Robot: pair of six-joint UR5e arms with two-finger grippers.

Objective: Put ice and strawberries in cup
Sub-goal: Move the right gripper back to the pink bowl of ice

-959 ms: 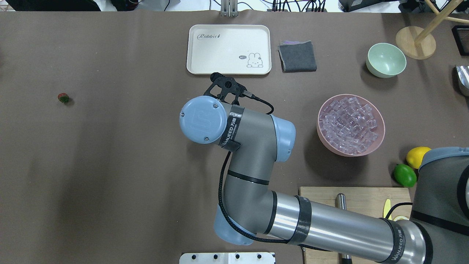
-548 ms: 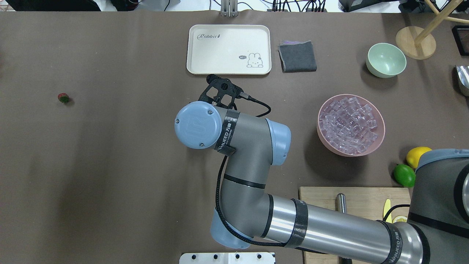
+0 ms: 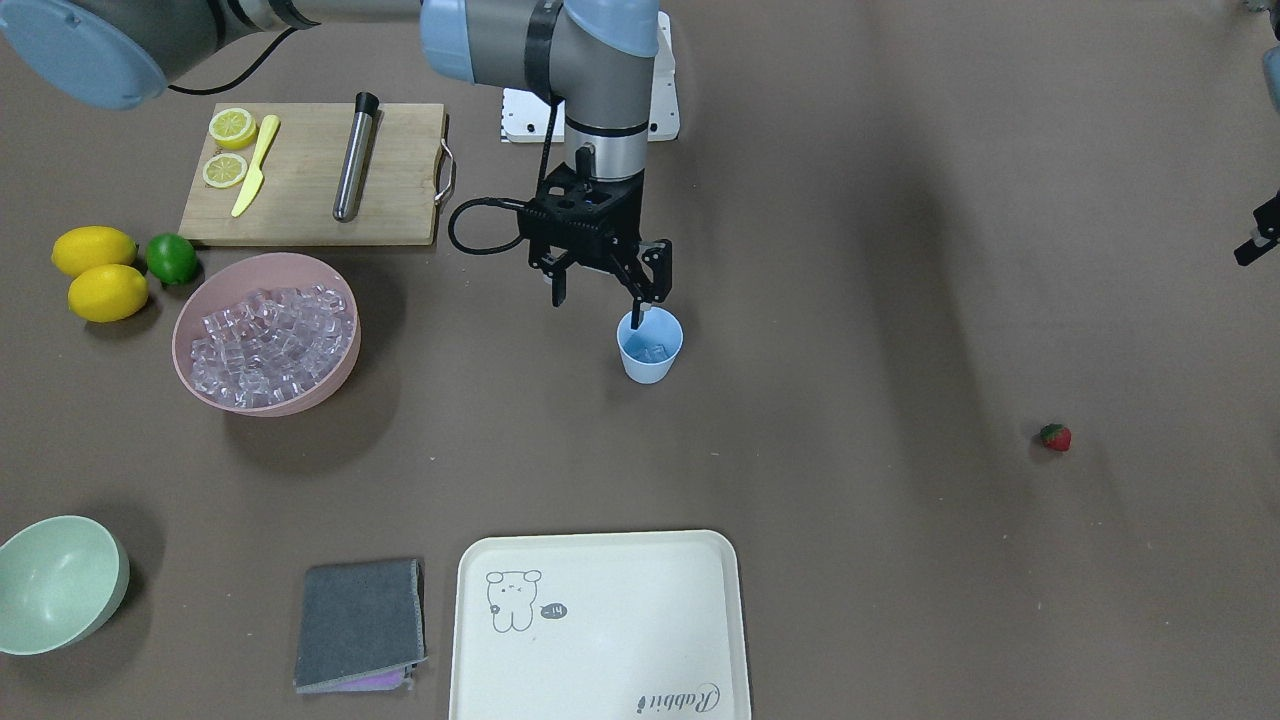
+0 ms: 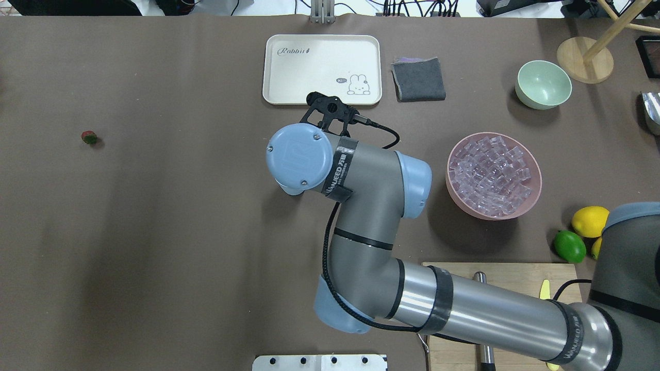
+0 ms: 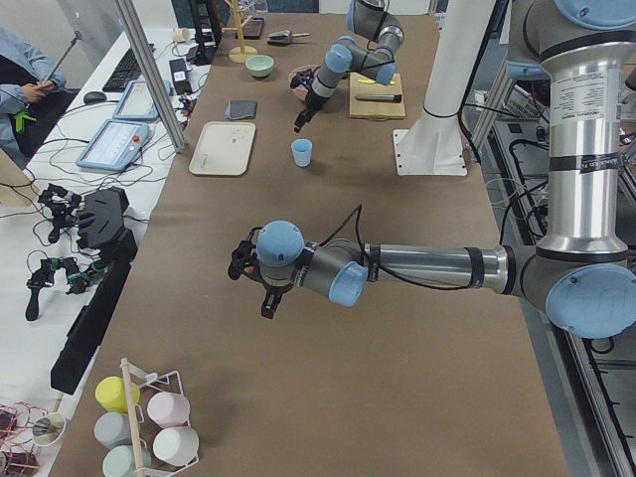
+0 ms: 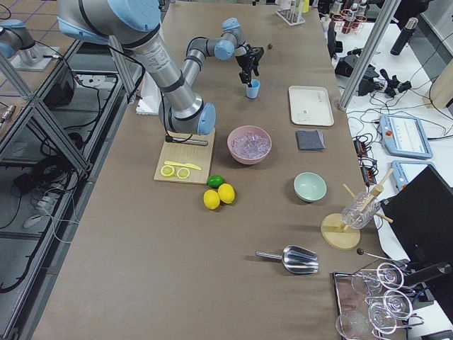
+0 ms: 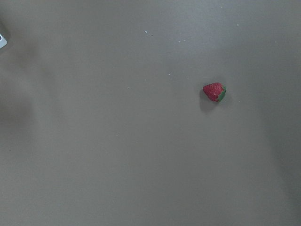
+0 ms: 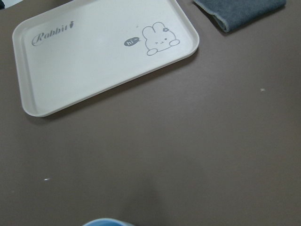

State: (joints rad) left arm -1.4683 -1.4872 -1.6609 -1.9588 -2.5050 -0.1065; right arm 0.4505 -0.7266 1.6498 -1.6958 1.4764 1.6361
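With ice (image 3: 652, 351) already in the cup (image 3: 640, 372) beneath the spread, empty right fingers (image 3: 656, 275), the strawberry (image 3: 1054, 437) lies on the bench (image 3: 860, 300) well apart toward the robot's left, nearer the left fingers (image 3: 1262, 232), which are open.

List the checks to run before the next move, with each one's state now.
1. Cup upright: ok.
2. Ice in the cup: ok, some cubes show inside.
3. Right hand open and empty above the cup: ok.
4. Strawberry in the cup: not ok, it lies far off to the robot's left.
5. Strawberry in the left wrist view: ok.
6. Left hand open: ok.
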